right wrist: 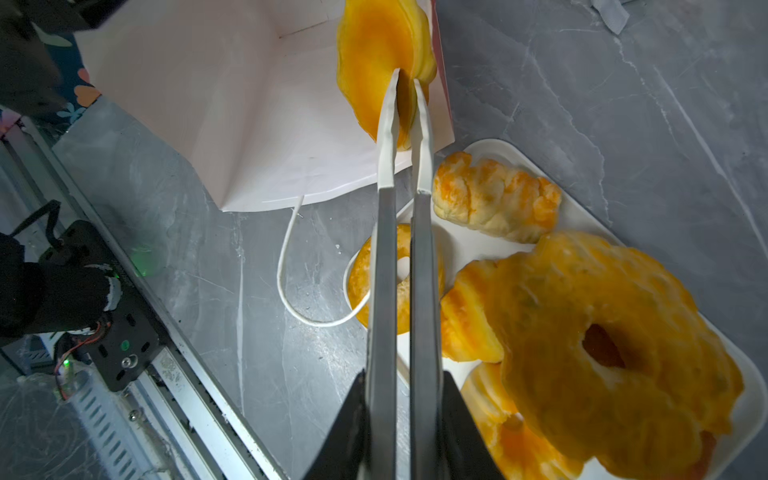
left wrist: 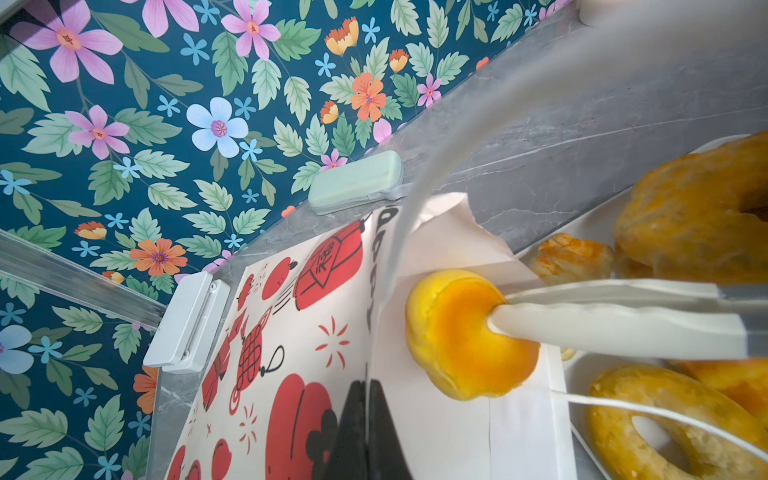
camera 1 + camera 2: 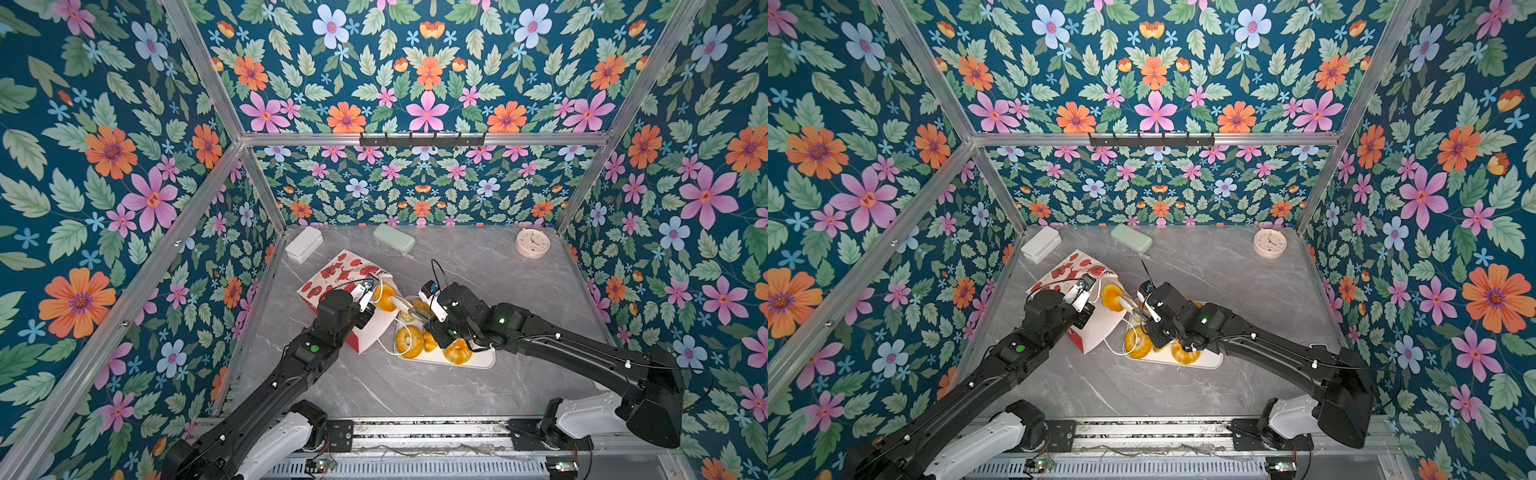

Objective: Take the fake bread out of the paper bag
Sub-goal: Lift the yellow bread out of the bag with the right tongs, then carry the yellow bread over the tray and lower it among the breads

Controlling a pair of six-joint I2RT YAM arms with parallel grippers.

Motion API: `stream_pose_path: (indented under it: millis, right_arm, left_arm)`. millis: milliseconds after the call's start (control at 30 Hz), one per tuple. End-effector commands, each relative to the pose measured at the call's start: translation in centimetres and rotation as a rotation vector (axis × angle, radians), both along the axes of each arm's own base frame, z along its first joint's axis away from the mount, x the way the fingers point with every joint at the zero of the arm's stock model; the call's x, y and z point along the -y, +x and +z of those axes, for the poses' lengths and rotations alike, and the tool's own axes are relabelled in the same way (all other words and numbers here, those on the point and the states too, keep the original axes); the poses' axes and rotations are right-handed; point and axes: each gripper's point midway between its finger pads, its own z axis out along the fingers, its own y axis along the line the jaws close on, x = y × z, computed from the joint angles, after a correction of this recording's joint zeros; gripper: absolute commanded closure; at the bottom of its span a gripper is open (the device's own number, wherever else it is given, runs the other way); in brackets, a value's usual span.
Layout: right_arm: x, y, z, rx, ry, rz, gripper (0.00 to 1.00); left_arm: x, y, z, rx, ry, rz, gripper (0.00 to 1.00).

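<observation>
Has the paper bag (image 3: 332, 276) tipped on its side on the grey table (image 3: 457, 399), at ten o'clock from the white tray (image 3: 482, 365) with twelve taken at the back wall in both top views; printed face up, mouth facing the tray and just beside it. Pinches the upper edge of that mouth with the left gripper (image 2: 365, 399), black fingers pressed together on the paper. Holds a pair of tongs (image 1: 384, 249) in the right gripper (image 1: 405, 390), clamped tight on the metal arms and reaching in from four o'clock. Nips one small yellow-orange bun (image 2: 461, 336) of the fake bread between the white tong tips, right in the bag's mouth, over the white inner paper and not yet on the tray. Shows the other pieces on the tray: a large ring (image 1: 561, 299), a small ring bun (image 1: 357, 270) at the corner nearest the bag, a flaky roll (image 1: 494, 199), more half hidden under the ring. Has one white cord handle (image 1: 286, 266) looped on the table beside the small ring bun. Along the back edge, well apart from all this: a white box (image 3: 305, 243) at eleven o'clock, a pale green case (image 3: 394, 237) at twelve, a round clock (image 3: 532, 243) at one.
</observation>
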Motion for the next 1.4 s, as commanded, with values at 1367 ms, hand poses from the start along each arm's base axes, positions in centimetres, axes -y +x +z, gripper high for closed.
stream_pose_path:
  millis: [1367]
  right_arm:
    - [14.1,-1.6,4.2,0.354,-0.439,-0.232,0.92]
  left_arm:
    - [-3.0,0.9,0.4,-0.01,0.001,0.156,1.0]
